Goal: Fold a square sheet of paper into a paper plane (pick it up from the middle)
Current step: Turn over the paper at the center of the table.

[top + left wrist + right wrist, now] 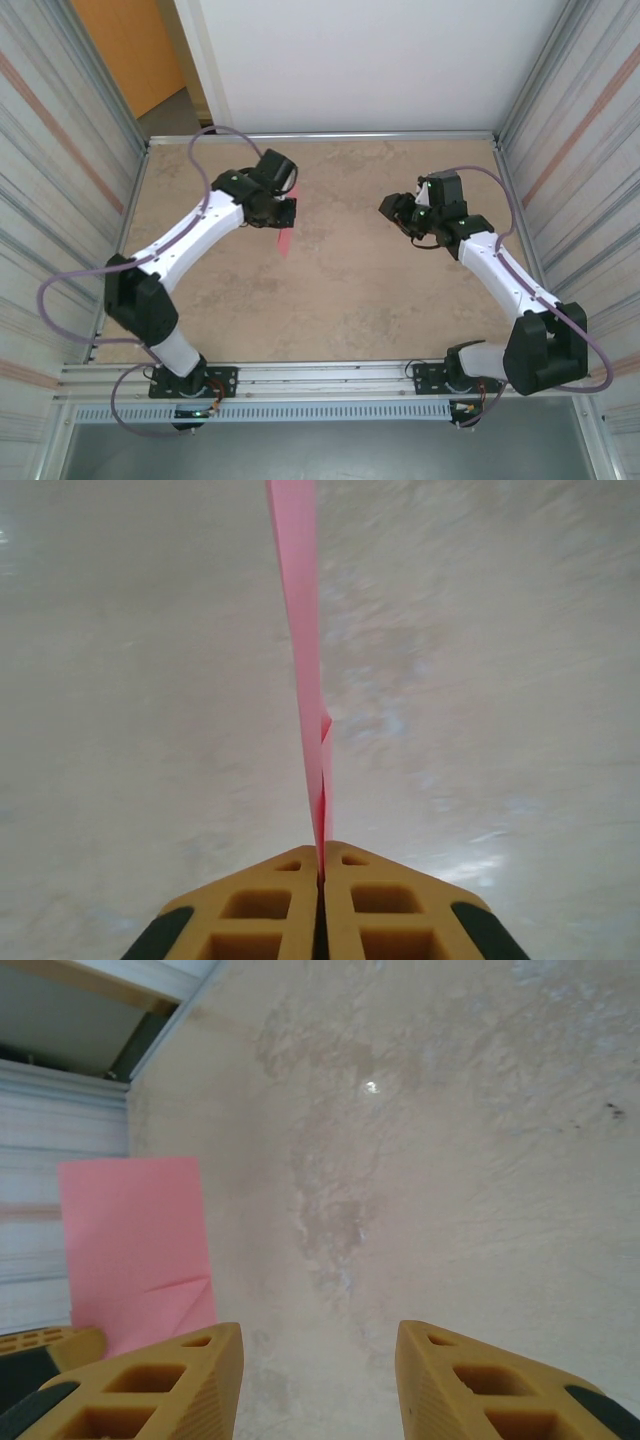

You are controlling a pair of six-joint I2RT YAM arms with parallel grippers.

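The pink sheet of paper [284,242] is folded and hangs above the table from my left gripper [285,213]. In the left wrist view it runs edge-on as a thin pink strip [300,630] straight out from my left gripper [322,875], whose yellow fingers [260,910] are shut on its near end. My right gripper [392,210] hovers apart to the right, facing the paper. It stands open with nothing between its fingers [320,1335]. From there the paper [135,1250] shows flat at the left, with a diagonal crease low down.
Metal walls [70,150] close in the beige table [340,300] on the left and right, and a white panel [360,60] stands at the back. An aluminium rail [330,375] carrying the arm bases runs along the near edge.
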